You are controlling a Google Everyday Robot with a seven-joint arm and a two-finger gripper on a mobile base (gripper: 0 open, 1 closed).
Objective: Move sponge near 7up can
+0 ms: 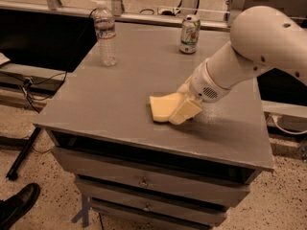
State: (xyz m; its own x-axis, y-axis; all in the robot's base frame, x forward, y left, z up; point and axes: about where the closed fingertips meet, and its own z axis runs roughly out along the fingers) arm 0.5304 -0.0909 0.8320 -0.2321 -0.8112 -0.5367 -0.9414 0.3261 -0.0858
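Note:
The pale yellow sponge lies flat on the grey tabletop, near the middle and towards the front. My cream gripper reaches down from the right and covers the sponge's right end; it touches or overlaps it. The 7up can stands upright at the far edge of the table, well behind the sponge and apart from it.
A clear plastic water bottle stands upright at the back left of the table. The table has drawers below its front edge. A black shoe shows on the floor at lower left. Cables hang left of the table.

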